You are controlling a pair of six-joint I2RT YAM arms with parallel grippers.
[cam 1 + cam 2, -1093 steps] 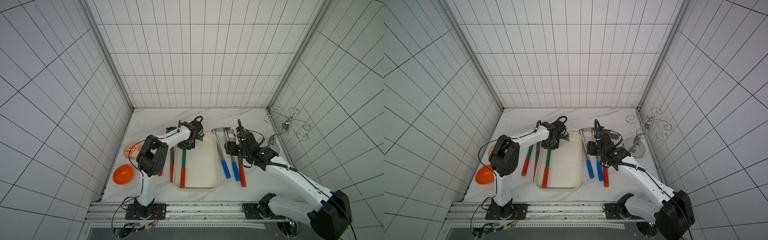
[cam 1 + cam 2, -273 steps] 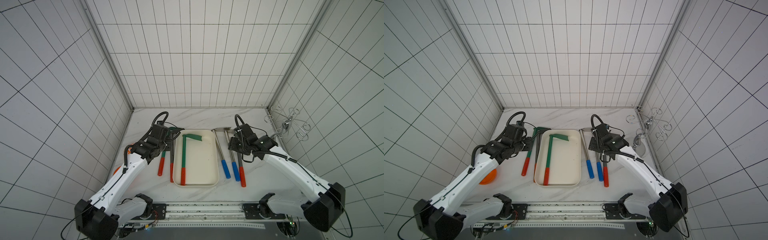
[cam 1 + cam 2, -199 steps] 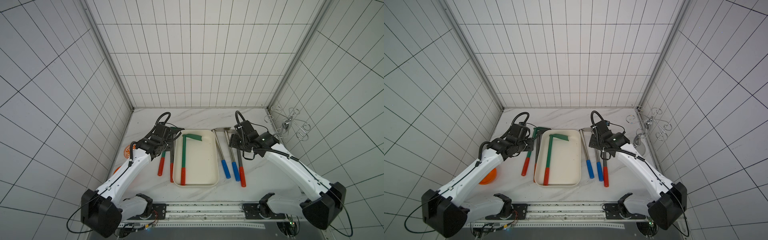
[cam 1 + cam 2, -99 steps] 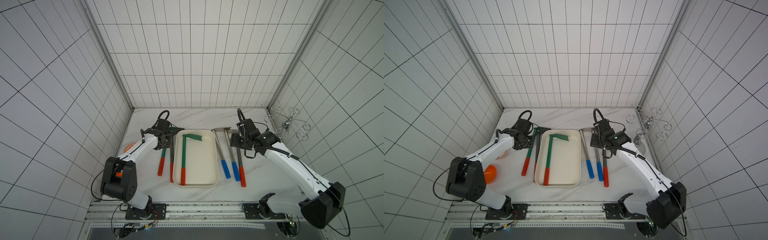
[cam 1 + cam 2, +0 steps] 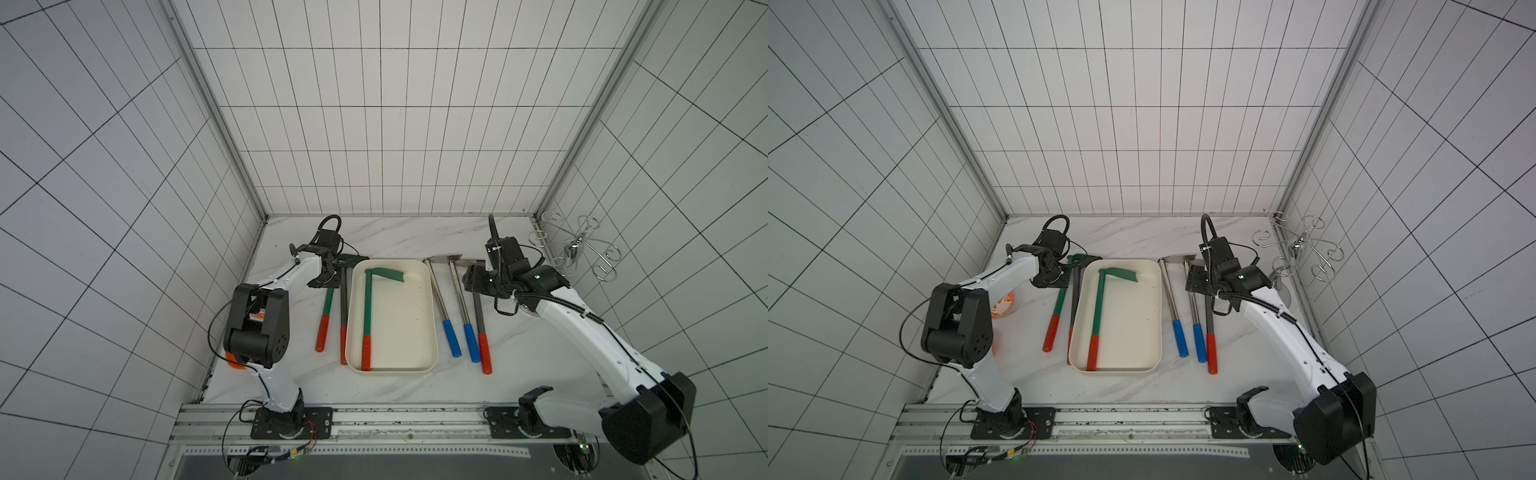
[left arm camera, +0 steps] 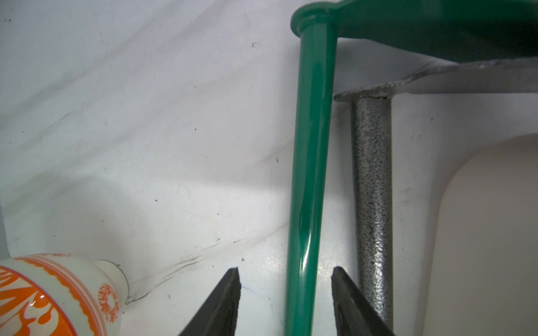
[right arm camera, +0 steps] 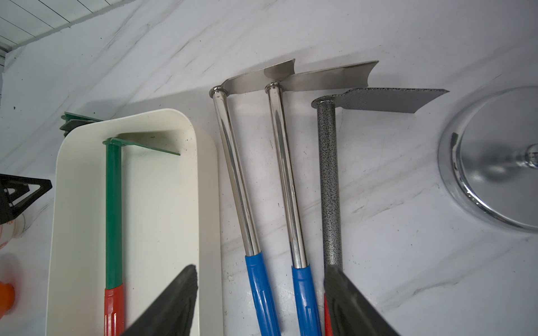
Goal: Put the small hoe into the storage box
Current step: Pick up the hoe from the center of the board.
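Left wrist view: my left claw (image 6: 285, 269) is spread, with one black finger (image 6: 224, 302) on each side of the shaft of the small green hoe (image 6: 313, 145) — neither finger touches it. This hoe lies flat on the white marble table (image 6: 145, 145). It is not in the storage box (image 6: 480, 232), which is just beside it. Between this hoe and the box lies a grey speckled hoe (image 6: 371, 174), and the two blades are close together. A white and orange bowl (image 6: 58, 293) sits near my left claw, on the side away from the box.

In both top views a green hoe with a red grip (image 5: 366, 307) lies inside the box, along the wall on my left, with its blade at the far end.

My right claw (image 7: 259, 266) is spread as well and holds nothing — it hangs over two shiny hoes with blue grips (image 7: 241, 189), which lie on the table to the right of the box. A second grey hoe (image 7: 329, 189) lies just beside them, and a shiny round stand base (image 7: 495, 163) is near its blade
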